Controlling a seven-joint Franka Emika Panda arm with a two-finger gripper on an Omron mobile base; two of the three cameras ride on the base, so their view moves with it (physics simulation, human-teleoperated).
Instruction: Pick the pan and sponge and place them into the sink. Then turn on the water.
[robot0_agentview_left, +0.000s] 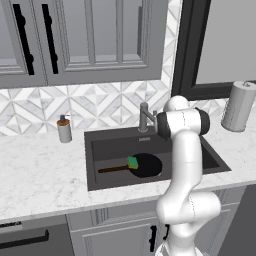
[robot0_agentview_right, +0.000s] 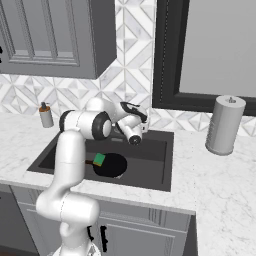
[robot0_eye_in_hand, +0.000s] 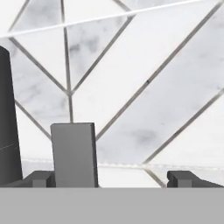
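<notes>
Jaws stand wide apart and hold nothing; in the hand view the two dark fingertips (robot0_eye_in_hand: 43, 178) sit far from each other at the bottom, facing the tiled wall (robot0_eye_in_hand: 144, 87). A grey upright faucet lever (robot0_eye_in_hand: 73, 153) rises between them, closer to the left tip; contact cannot be confirmed. In the right base view the gripper (robot0_agentview_right: 134, 136) hangs over the rear of the sink (robot0_agentview_right: 150, 172). The pan (robot0_agentview_left: 145, 165) lies flat in the basin, handle pointing left. The sponge (robot0_agentview_left: 132, 162) rests green side up on the pan where the handle joins. The faucet (robot0_agentview_left: 145, 117) stands behind the sink. On the surface (robot0_agentview_left: 40, 170), a soap dispenser (robot0_agentview_left: 64, 130) stands to the left and a paper towel roll (robot0_agentview_left: 239, 106) to the right
</notes>
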